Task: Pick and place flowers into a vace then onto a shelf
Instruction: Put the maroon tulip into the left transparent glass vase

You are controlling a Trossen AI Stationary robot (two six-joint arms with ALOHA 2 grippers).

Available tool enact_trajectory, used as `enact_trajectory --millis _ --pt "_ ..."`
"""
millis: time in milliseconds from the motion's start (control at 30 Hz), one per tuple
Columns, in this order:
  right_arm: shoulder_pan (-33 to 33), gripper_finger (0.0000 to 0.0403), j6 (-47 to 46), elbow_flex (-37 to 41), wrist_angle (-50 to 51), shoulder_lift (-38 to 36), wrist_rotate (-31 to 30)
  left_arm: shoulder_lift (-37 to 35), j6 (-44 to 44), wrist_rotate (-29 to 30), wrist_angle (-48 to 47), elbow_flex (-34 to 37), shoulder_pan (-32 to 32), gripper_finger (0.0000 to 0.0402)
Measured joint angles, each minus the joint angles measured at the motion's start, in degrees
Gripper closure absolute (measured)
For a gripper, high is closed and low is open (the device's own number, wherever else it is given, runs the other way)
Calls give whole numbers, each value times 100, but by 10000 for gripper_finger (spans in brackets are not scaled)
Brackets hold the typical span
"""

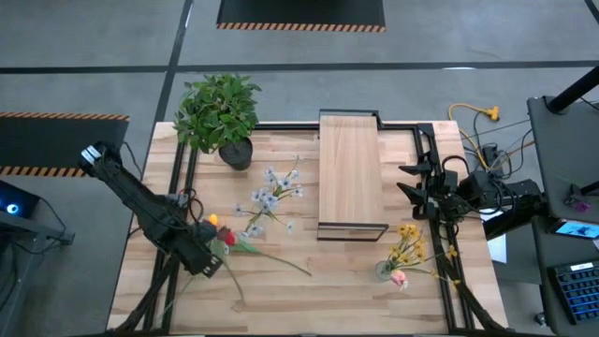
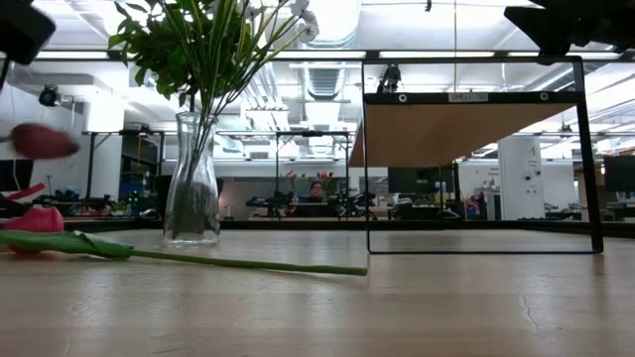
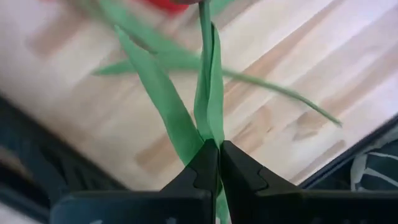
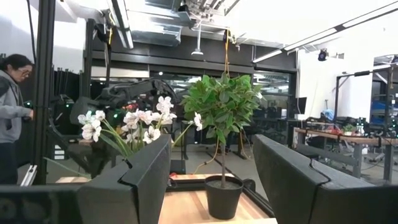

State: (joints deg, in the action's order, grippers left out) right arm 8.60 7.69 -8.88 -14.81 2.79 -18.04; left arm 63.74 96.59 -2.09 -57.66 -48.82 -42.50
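We are clamping our left gripper (image 3: pixel 217 163) tight on the green stem of a red tulip (image 1: pixel 227 240), lifting it clear of the pale wooden tabletop (image 1: pixel 356 281) at seven o'clock so it can go into a vase. Farther on, white sprigs (image 1: pixel 271 197) are already standing in the clear glass vase (image 2: pixel 193 188) near centre. The pale-wood shelf (image 1: pixel 350 168) is waiting at twelve o'clock. At three o'clock, our right gripper (image 4: pixel 211 180) is hanging spread and empty.
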Motion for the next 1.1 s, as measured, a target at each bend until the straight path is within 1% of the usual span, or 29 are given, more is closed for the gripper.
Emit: enact_trajectory --millis 167,267,367,467,567,633,733,967,1100 --pt "0 184 -51 0 1 2 0 -477 -838 946 1 0 2 402" --pt "0 184 -180 0 38 2 0 -817 -1188 1535 1 -1 1 401" --pt "0 184 -273 0 121 2 0 -1086 -1646 2012 3 -2 1 401" --pt "0 184 -280 0 131 2 0 -1327 -2203 2583 25 -2 2 401" --pt "0 184 -293 0 138 2 0 -1532 -2888 3296 304 -2 2 401" --pt "0 184 -335 0 155 2 0 -1629 -3542 3863 633 -2 2 401" --pt "0 184 -463 0 255 2 2 -1730 -4554 4552 980 -13 2 401" --pt "2 184 -690 0 264 6 31 -1944 -5674 5598 986 -124 2 401" --pt "0 184 -684 0 291 6 37 -1976 -6380 6497 993 -361 2 401"
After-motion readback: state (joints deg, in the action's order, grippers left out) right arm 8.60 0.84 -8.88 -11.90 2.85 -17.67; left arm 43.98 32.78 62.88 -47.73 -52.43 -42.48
